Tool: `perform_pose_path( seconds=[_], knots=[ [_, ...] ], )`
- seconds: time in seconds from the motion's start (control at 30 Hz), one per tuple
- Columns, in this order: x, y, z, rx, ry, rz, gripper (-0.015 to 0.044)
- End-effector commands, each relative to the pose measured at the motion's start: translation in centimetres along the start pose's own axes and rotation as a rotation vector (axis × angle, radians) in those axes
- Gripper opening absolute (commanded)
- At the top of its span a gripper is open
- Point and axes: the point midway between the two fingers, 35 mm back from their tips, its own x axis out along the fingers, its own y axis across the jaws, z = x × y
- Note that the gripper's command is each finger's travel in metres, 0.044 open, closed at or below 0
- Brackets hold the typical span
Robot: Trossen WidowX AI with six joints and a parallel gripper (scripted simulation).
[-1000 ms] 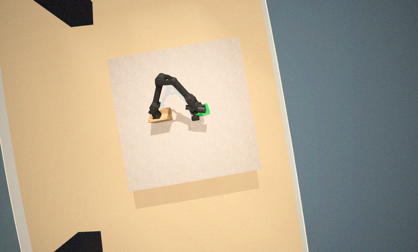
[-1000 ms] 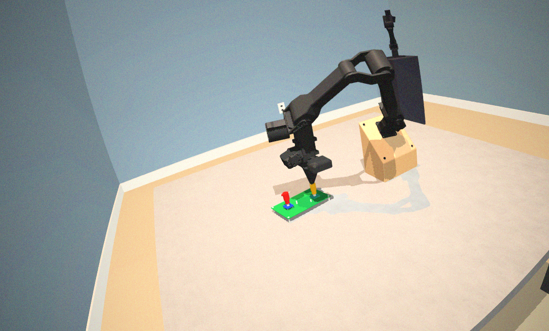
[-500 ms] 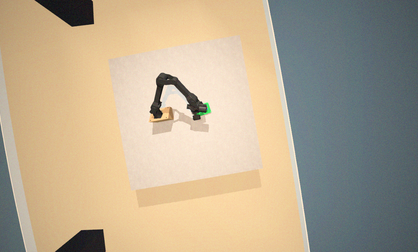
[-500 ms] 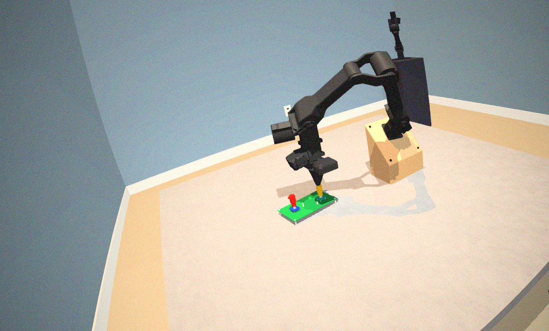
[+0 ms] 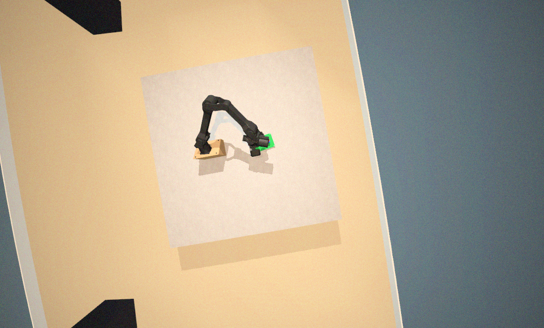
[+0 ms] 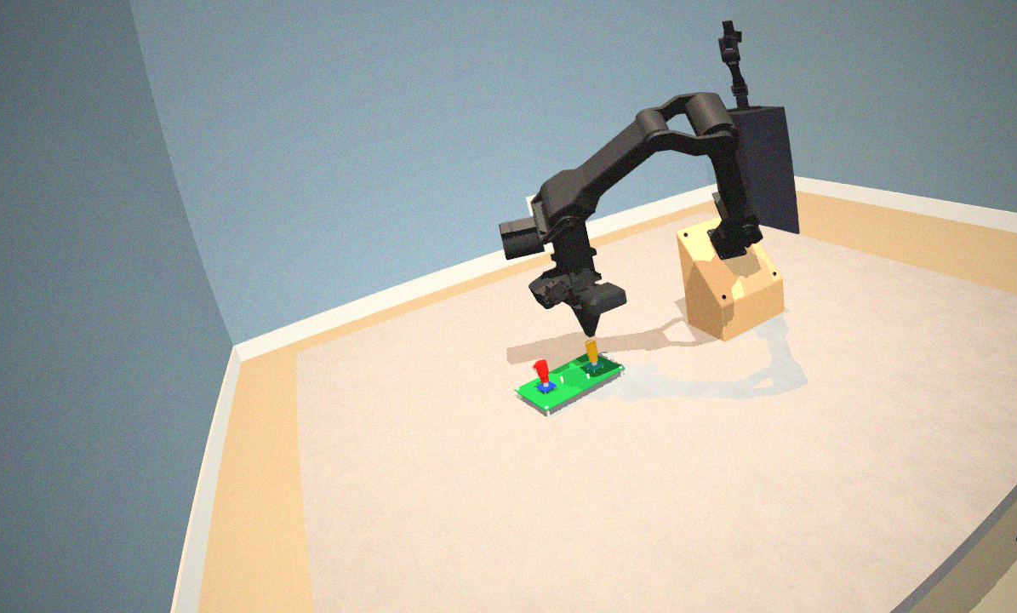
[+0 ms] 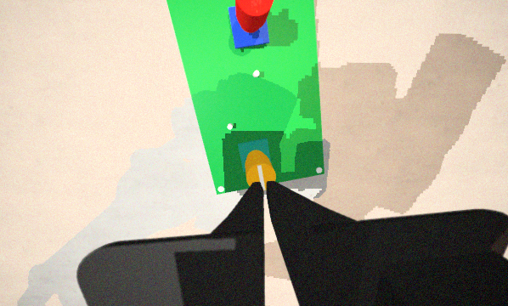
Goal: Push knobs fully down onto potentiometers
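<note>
A green circuit board lies on the pale table mat. An orange knob stands on the teal potentiometer at the board's near end in the wrist view. A red knob stands on the blue potentiometer at the other end. My gripper points straight down, its tips just above the top of the orange knob and apart from it. The fingers are shut with only a thin slit between them, and nothing is held.
The arm's wooden wedge base stands on the mat behind the board. A dark box stands behind the base. The mat's edge runs near the wall on the left.
</note>
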Motion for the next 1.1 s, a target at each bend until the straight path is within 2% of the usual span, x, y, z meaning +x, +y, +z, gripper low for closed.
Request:
perform_pose_path(
  seconds=[0.0, 0.17, 0.37, 0.43, 1.07],
  knots=[
    [0.1, 0.0, 0.0, 0.001, 0.002, 0.0, 0.0079],
    [0.1, 0.0, 0.0, 0.001, 0.002, 0.0, 0.021],
    [-1.6, 0.9, 1.7, -0.111, -0.037, -0.061, 0.0053],
    [-1.7, 0.9, 1.9, -0.066, -0.038, -0.06, 0.0],
    [-2.2, 0.8, 3.6, 0.584, -0.046, -0.037, 0.0]
  ],
)
